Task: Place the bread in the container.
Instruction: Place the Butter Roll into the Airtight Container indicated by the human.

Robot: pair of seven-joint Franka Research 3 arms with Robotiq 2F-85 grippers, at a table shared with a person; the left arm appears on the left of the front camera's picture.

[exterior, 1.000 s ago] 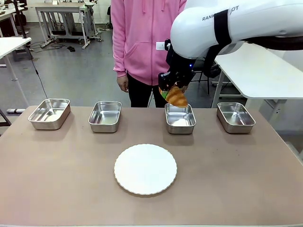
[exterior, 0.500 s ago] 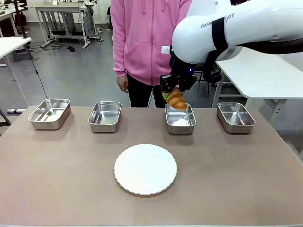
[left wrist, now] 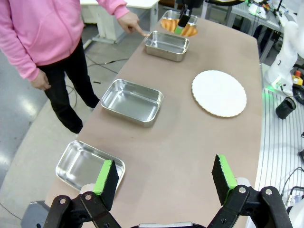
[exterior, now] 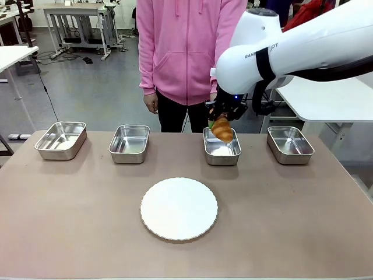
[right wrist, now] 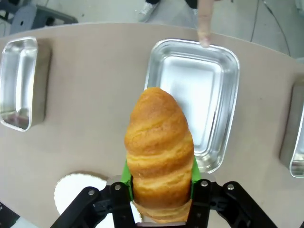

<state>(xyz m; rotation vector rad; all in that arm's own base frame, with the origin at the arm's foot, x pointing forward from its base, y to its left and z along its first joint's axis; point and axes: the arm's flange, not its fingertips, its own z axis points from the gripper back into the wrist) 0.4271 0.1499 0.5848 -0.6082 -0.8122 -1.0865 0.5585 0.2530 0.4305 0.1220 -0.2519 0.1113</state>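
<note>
Right gripper (right wrist: 160, 199) clamped tight on the bread (right wrist: 159, 149), hanging just above the container (right wrist: 198, 99) with a finger (right wrist: 204, 23) pointing at its rim. Left gripper (left wrist: 164, 183) wide open, holding nothing.

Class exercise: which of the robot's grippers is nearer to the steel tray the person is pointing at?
The right. The right gripper hangs just above that tray, holding the bread. The left gripper hovers open at the table's far end, beyond the leftmost tray.
</note>
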